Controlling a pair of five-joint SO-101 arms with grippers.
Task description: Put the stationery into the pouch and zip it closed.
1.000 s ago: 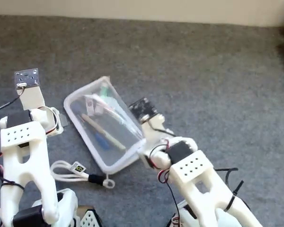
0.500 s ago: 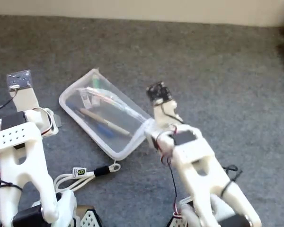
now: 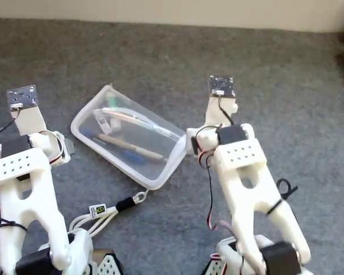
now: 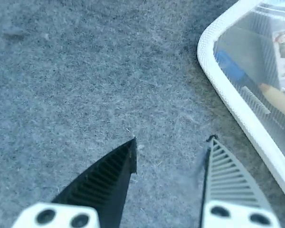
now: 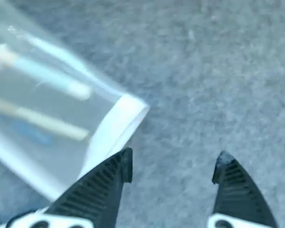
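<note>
A clear pouch (image 3: 126, 143) with white edging lies on the grey carpet between the two arms. Inside it lie a wooden pencil (image 3: 132, 148), a blue pen (image 3: 97, 137) and other stationery. My left gripper (image 3: 69, 148) hangs just off the pouch's left end. In the left wrist view it (image 4: 173, 142) is open over bare carpet, with the pouch's rim (image 4: 237, 109) beside it. My right gripper (image 3: 190, 144) stands by the pouch's right corner. The right wrist view shows it (image 5: 173, 166) open, with that corner (image 5: 118, 118) beside one finger and nothing held.
A white cord (image 3: 97, 213) with a black connector trails from the pouch's near edge towards the left arm's base. Open carpet lies behind the pouch and to the right of the right arm. A pale wall edge runs along the far side.
The right arm has swung right, from the pouch's edge to beside its corner. The pouch has turned to lie more crosswise. The cord has shifted with it, and the left arm moved slightly left.
</note>
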